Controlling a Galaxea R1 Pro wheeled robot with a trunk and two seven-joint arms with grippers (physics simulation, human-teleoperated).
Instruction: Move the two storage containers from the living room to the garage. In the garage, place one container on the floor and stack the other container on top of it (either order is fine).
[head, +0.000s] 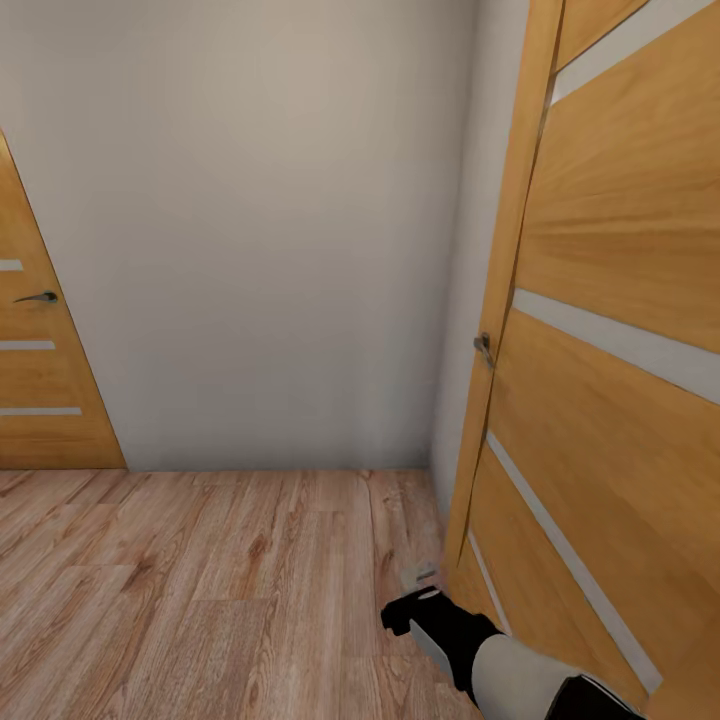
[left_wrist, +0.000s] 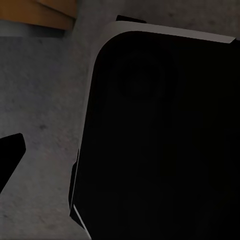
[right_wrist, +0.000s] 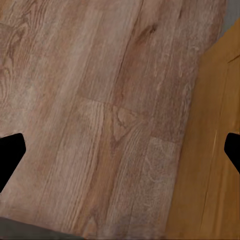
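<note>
The right gripper (right_wrist: 120, 147) hangs with its two dark fingertips (right_wrist: 11, 152) set wide apart, nothing between them; it is open. Directly beneath it lies light wood plank floor (right_wrist: 95, 115), and just beside one fingertip runs the lower edge of a wooden door (right_wrist: 207, 165). In the head view the right arm (head: 470, 640) reaches low and forward, its end close to the foot of that open door (head: 610, 330), which has pale stripes and a small metal handle (head: 484, 348). Beyond the arm stands a plain pale wall (head: 260, 230), and farther off to the left a second striped wooden door (head: 40, 370), closed.

Of the left gripper one dark fingertip (left_wrist: 10, 152) shows; I cannot tell whether it is open or shut. Beside it sits a large black rounded body (left_wrist: 160, 140) over grey speckled floor (left_wrist: 45, 95).
</note>
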